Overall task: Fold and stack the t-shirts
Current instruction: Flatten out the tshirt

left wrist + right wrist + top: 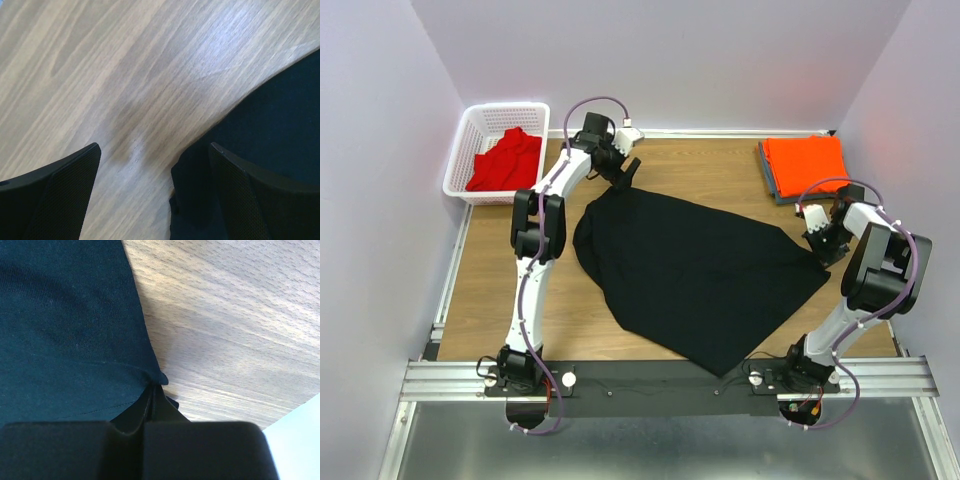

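Note:
A large black t-shirt (695, 275) lies spread over the middle of the wooden table. My left gripper (623, 172) hangs open over its far left corner; in the left wrist view that corner (200, 190) lies between the wide-apart fingers (65, 190). My right gripper (823, 247) is shut on the shirt's right corner, and the right wrist view shows the hem (150, 374) pinched at the closed fingertips. An orange t-shirt (807, 164) lies folded at the back right. A red t-shirt (506, 160) lies crumpled in the basket.
The white mesh basket (460, 165) stands at the back left beside the wall. The orange shirt rests on a folded grey t-shirt. Bare wood (480, 290) runs left of the black shirt. A metal rail (670, 378) crosses the near edge.

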`<state>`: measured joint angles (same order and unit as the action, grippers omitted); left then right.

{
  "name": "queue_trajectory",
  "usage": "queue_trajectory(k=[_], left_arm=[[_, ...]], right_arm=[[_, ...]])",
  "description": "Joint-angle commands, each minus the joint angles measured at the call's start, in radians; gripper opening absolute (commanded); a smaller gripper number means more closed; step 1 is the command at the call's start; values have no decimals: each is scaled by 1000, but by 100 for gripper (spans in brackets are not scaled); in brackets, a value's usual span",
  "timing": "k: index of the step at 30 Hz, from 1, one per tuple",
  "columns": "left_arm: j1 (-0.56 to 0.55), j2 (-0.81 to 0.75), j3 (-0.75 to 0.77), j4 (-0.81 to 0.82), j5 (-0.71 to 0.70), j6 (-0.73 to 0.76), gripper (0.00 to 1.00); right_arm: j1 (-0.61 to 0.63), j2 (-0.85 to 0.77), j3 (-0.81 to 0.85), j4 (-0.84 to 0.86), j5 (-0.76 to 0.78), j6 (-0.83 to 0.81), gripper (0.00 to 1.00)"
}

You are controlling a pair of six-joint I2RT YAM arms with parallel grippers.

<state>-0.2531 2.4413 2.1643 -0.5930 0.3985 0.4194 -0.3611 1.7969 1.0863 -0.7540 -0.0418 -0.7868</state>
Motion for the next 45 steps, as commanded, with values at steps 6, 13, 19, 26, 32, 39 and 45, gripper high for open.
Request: queue_trajectory(k=[6, 13, 19, 26, 32, 39, 45], left_arm=[[-29, 71, 23, -51, -9, 24, 96], [-34, 110, 40, -91, 80, 25, 78], [-31, 82, 107, -110, 174, 35, 4], [-18, -94, 88, -21, 229, 33, 0], [-21, -243, -44, 16, 218, 22, 24], [-23, -104, 23, -62, 154, -11, 92], [-28, -41, 43, -64, 141, -28, 91]], right_arm=[[-15, 133, -10, -30, -12, 27, 1], [-15, 147, 52, -51, -9, 44, 1], [-15, 171, 155, -80, -23, 73, 0], [-15, 190, 343, -168, -92, 127, 1], [-15, 164, 394, -225, -118, 127, 1], [-15, 130, 354, -226, -104, 116, 1], [-15, 133, 360, -232, -89, 109, 1]])
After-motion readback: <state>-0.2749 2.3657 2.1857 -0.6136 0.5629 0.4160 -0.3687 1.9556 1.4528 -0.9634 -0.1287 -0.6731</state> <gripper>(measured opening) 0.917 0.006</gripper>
